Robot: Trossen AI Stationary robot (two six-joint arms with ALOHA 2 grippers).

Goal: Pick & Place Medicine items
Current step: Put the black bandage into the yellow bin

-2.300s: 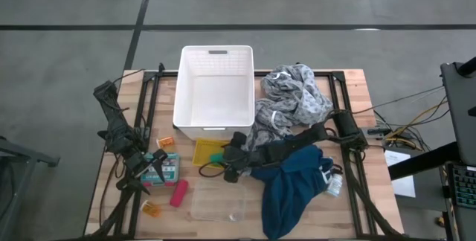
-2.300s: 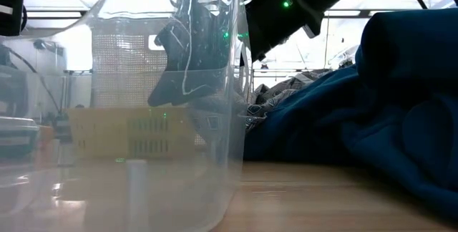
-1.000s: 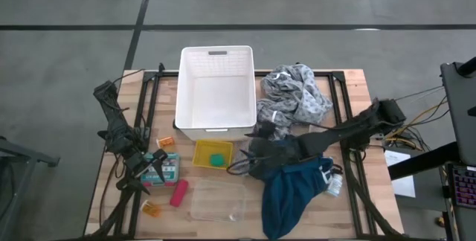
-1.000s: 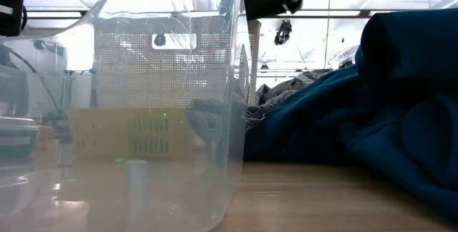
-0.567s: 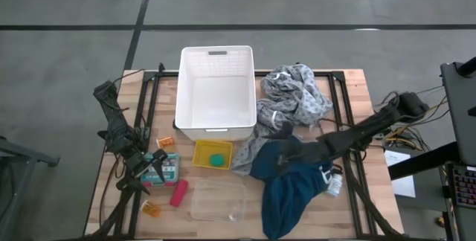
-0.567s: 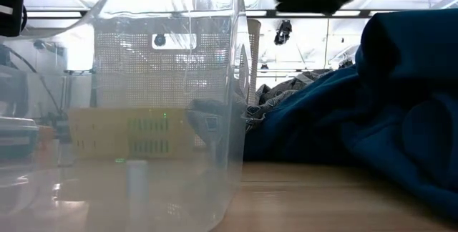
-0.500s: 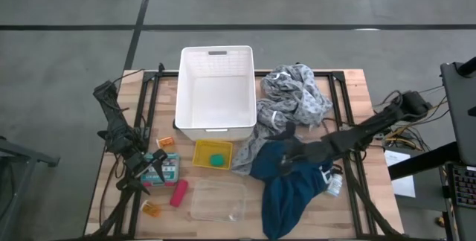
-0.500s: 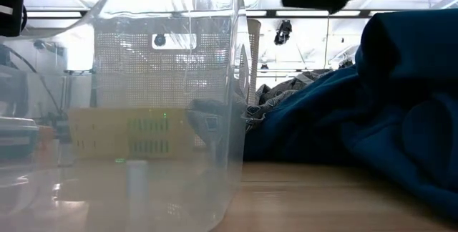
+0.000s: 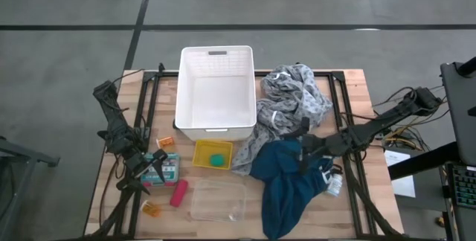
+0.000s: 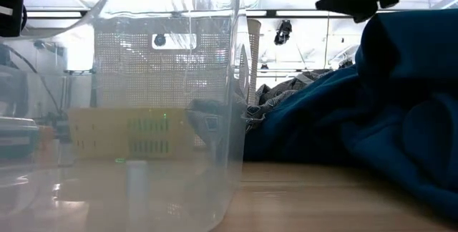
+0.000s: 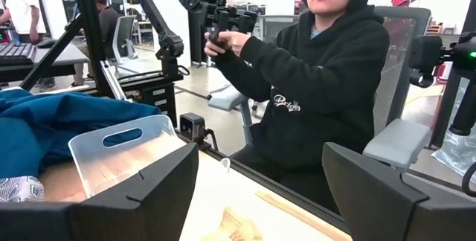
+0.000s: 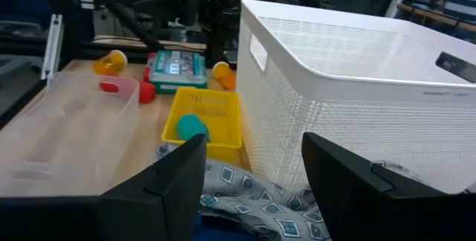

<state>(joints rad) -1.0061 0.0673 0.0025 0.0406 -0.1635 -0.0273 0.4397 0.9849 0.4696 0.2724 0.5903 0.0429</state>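
1. The teal-and-white medicine box (image 9: 166, 168) is lying flat at the table's left front, just beside the left gripper (image 9: 155, 168), whose fingers stand wide apart and hold nothing. It looks stiff, light and flat-sided, so a grasp across its narrow width should hold.

2. The white labelled bottle (image 9: 334, 186) lies at the right front, part-tucked under the edge of the teal-blue cloth (image 9: 288, 185). It is probably smooth, rigid plastic; take it across the body once the cloth is off it.

3. The pink-red cylinder (image 9: 178, 193) lies beside the clear tub (image 9: 218, 201). Being round and on its side, it may roll, so I would close across its middle.

4. Two orange pill bottles, one near the front edge (image 9: 151, 210) and one behind the box (image 9: 166, 143), look light, hard and slick; grip them mid-body.

5. A small teal-green roll (image 12: 191, 126) sits in the yellow tray (image 9: 213, 154), in front of the white basket (image 9: 214, 89). It seems soft and slightly squashable.

6. The right gripper (image 9: 306, 148) hovers over the teal-blue cloth, its fingers parted with nothing between them.
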